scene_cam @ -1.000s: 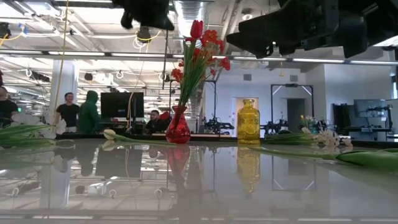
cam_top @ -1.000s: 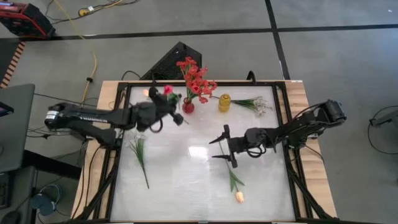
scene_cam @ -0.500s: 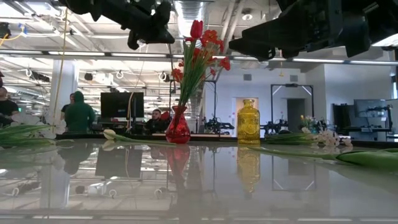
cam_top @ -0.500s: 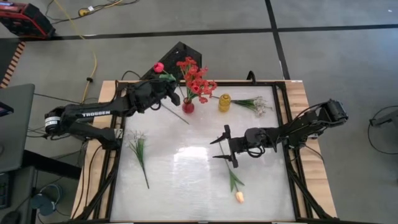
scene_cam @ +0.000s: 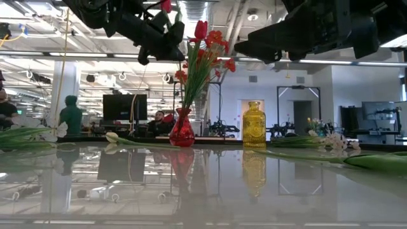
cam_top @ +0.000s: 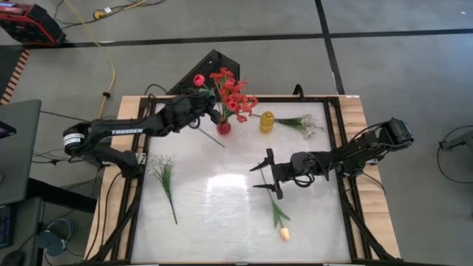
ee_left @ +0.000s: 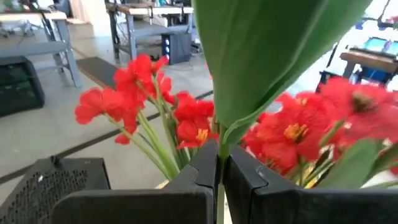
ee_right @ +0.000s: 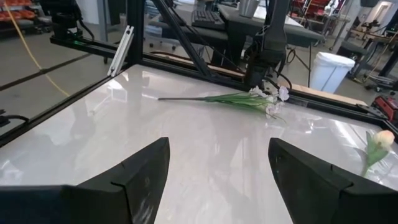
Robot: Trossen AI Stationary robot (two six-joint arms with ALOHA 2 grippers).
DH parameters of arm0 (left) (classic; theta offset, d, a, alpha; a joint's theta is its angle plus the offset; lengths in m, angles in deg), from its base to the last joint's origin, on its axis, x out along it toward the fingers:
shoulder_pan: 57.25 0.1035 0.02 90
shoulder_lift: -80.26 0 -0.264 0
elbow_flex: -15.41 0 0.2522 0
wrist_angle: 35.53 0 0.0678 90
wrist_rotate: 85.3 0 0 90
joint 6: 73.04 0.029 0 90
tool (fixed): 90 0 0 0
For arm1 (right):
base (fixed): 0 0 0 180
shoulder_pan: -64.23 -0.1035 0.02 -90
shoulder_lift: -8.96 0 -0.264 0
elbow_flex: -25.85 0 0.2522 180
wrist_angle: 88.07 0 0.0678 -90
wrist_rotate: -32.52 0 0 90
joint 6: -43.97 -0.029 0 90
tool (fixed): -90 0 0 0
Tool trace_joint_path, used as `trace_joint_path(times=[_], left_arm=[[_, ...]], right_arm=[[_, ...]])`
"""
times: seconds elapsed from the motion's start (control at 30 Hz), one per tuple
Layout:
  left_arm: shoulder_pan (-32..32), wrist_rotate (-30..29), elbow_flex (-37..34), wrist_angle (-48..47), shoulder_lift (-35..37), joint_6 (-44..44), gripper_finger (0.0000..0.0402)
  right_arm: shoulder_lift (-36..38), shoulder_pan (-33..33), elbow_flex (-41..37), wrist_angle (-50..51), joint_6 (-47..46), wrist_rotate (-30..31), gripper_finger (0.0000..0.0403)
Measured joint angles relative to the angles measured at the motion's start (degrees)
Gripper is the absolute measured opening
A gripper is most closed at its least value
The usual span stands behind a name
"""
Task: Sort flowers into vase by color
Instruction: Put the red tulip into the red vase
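Note:
My left gripper [cam_top: 201, 111] is raised beside the red vase [cam_top: 223, 127] and is shut on a red tulip [cam_top: 199, 80]. The vase [scene_cam: 182, 130] stands at the table's far side with red blossoms [cam_top: 235, 94] and a red tulip [scene_cam: 201, 30] stuck in it. A yellow vase [cam_top: 267, 122] stands to its right. One white sprig [cam_top: 303, 124] lies by the yellow vase, another [cam_top: 164, 177] lies at the left. A peach tulip [cam_top: 281, 223] lies near the near edge. My right gripper [cam_top: 262, 174] hovers open at mid-table. My left gripper pinches the red tulip's green stem [ee_left: 219, 194] between its two shut fingers [ee_left: 198, 175], just below a broad leaf [ee_left: 267, 56]. The tulip is lifted clear, its head [scene_cam: 166, 5] above the gripper. Its stem [cam_top: 214, 137] slants down below the fingers, next to the red vase.
A black frame [cam_top: 336, 148] runs round the glossy white table [cam_top: 222, 199]. Bare tabletop lies between the two arms. The red blossoms [ee_left: 137, 78] spread wide right in front of my left gripper. People stand in the room beyond the table.
My left gripper has moved toward the table's far edge and has tipped. The red tulip went with it; its head has swung from beside the vase out past the far edge. The right arm has kept still.

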Motion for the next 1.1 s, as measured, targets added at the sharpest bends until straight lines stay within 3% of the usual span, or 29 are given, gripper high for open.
trace_joint_path(times=[0.57, 1.1], left_arm=[[1.4, 0.0, 0.0, -5.7, -0.1, -5.5, 0.0], [3.2, 3.4, 0.1, -4.0, -10.0, -9.3, 0.0]], right_arm=[[0.0, 2.6, 0.0, 0.2, 0.0, 0.0, 0.0302], [1.0, 2.6, 0.0, 2.0, 1.1, 0.0, 0.0302]])
